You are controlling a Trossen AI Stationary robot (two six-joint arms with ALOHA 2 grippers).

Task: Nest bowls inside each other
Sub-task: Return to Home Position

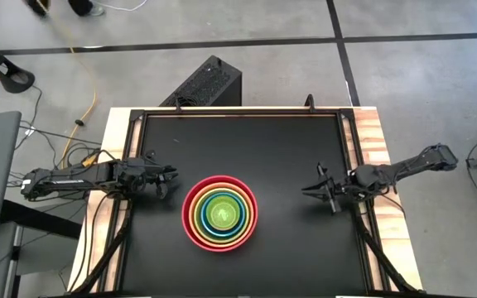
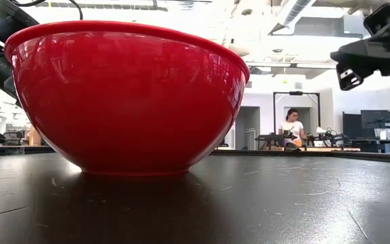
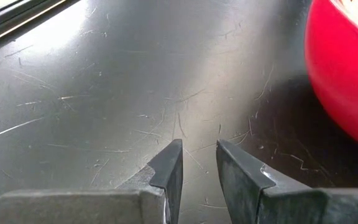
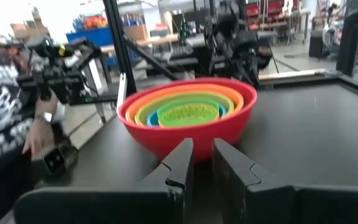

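Several bowls sit nested in one stack [image 1: 219,213] near the middle of the black table. The large red bowl [image 2: 127,95] is outermost and rests on its base. Inside it are orange, lime green and blue rims, with a bright green bowl [image 4: 188,114] at the centre. My left gripper [image 1: 172,175] hovers to the left of the stack. In its wrist view [image 3: 199,152] it is open by a narrow gap with nothing in it. My right gripper [image 1: 309,190] stands to the right of the stack and points at it. It is also narrowly open and empty [image 4: 202,149].
Bare black tabletop [image 1: 247,141] lies all around the stack. A black box [image 1: 209,83] stands on the floor beyond the far edge. A person's hand [image 4: 36,134] shows beyond the table's near side, and another person [image 2: 291,125] sits far back in the room.
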